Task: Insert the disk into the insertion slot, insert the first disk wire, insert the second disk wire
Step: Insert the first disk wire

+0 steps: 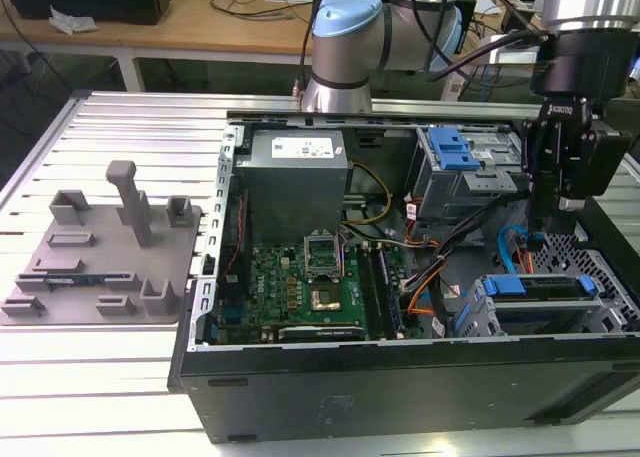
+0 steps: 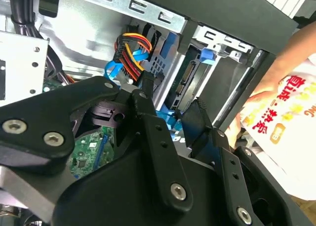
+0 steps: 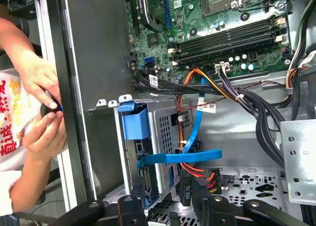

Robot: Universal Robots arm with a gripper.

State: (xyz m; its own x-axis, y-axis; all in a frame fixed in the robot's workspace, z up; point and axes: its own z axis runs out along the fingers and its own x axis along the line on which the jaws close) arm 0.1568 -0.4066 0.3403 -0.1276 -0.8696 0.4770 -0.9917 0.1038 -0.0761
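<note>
An open computer case [image 1: 400, 387] lies on a slotted metal surface [image 1: 110, 367], with a grey fixture plate [image 1: 100, 262] beside it toward the exterior view's left. Inside the case are a power supply [image 1: 295, 172], a green motherboard [image 1: 310, 287] and a taller grey box with a blue latch [image 1: 455, 159]. The gripper [image 1: 538, 239] hangs down into the case at the exterior view's right, just above the insertion slot [image 1: 592, 315], a low perforated grey cage. The disk [image 2: 189, 80] sits inside that cage, its blue carrier [image 3: 136, 123] showing at the cage mouth and its rear connector edge facing the gripper [image 2: 173, 106] in the second wrist view. There the fingers [image 2: 200, 118] stand apart, with blue plastic visible through the gap between them. A black connector [image 2: 147, 81] on a bundle of red, yellow and black wires lies just beside one fingertip; whether it touches the finger cannot be told. A flat blue cable [image 3: 180, 158] runs across the perforated cage wall [image 3: 163, 132] to the disk's rear edge, though it is unclear whether its end is seated. Outside the case wall, a person's hands [image 3: 42, 105] hold a small dark object.
</note>
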